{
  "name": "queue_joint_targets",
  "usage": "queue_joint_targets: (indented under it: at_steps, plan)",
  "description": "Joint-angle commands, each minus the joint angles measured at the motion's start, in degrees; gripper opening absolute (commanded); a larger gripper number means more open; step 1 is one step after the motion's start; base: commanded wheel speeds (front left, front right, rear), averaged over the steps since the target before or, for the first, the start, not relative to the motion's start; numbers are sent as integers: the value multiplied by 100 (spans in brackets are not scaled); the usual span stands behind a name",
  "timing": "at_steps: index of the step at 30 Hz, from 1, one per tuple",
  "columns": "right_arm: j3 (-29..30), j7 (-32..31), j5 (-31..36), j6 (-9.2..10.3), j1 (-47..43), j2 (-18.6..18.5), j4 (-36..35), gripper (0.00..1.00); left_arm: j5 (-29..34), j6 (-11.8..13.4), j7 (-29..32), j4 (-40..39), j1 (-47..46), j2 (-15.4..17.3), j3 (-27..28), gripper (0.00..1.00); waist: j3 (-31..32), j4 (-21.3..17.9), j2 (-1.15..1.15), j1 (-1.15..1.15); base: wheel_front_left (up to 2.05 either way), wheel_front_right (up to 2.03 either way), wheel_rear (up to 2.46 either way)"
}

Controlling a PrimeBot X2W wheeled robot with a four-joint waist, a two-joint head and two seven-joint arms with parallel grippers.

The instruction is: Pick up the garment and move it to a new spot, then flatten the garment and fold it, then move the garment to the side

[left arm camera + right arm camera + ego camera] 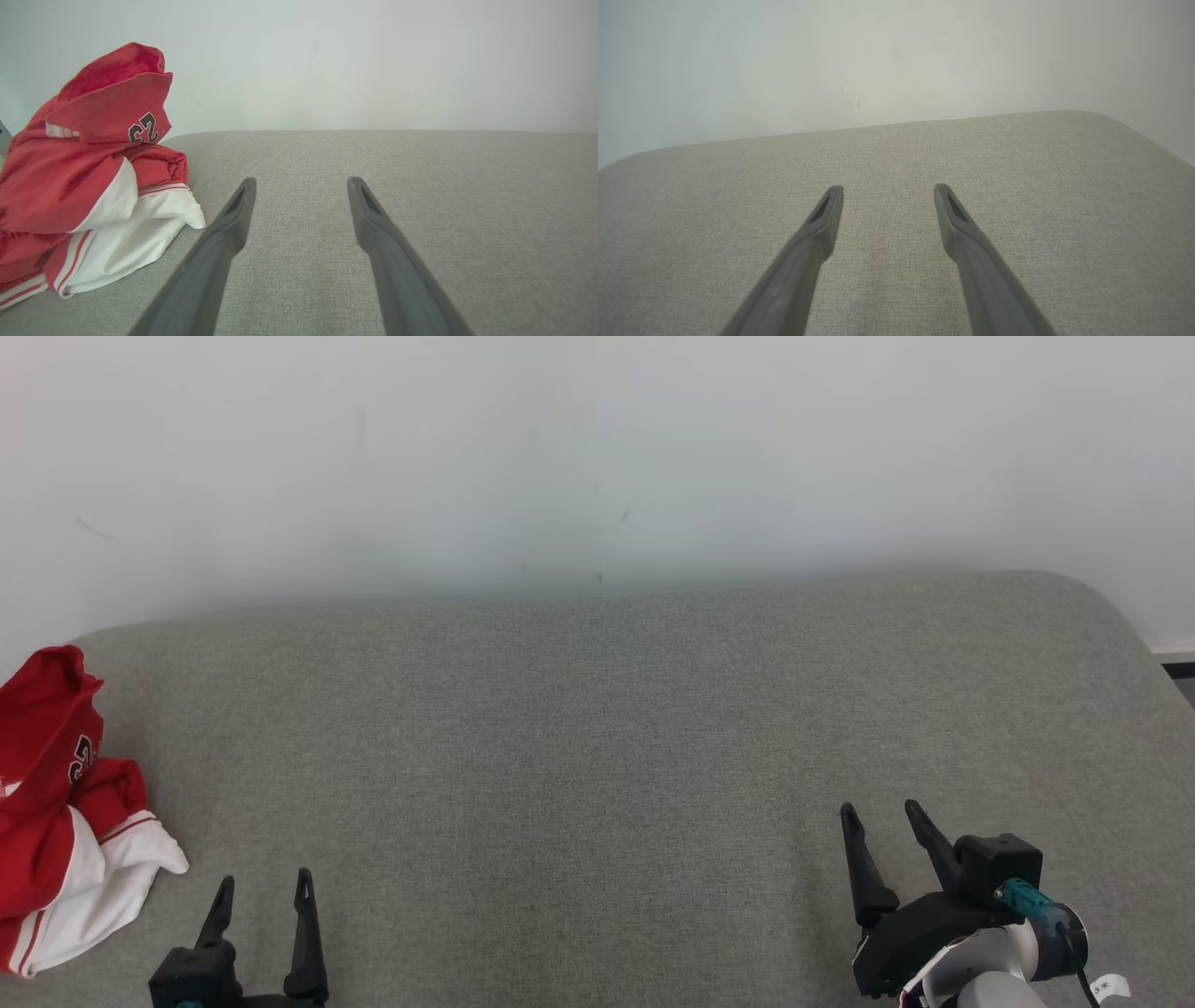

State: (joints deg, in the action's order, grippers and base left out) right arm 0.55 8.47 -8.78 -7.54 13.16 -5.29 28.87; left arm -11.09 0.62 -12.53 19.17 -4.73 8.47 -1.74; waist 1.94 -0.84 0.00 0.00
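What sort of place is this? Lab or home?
Probably a bare test setup rather than a lived-in room: a grey-green fabric-covered surface against a plain white wall, with a crumpled red and white garment at its left edge.

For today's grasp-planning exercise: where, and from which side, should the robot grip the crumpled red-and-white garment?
Probably the raised red fold atop the garment, approached from the side facing the open left hand. That fold stands clear of the grey cushion, so it should be easy to pinch.
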Motion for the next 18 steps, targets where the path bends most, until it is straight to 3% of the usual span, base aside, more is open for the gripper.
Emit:
queue_joint_targets:
  at_steps: [1,18]
  plan:
    - [-27,-11,131,9,26,-4,38,100,94,46,-48,3,34,20,4,100,5,0,0,0,0,0,0]
    - [-40,-110,276,10,54,-40,109,100,69,114,136,-14,130,76,-5,100,64,1,0,0,0,0,0]
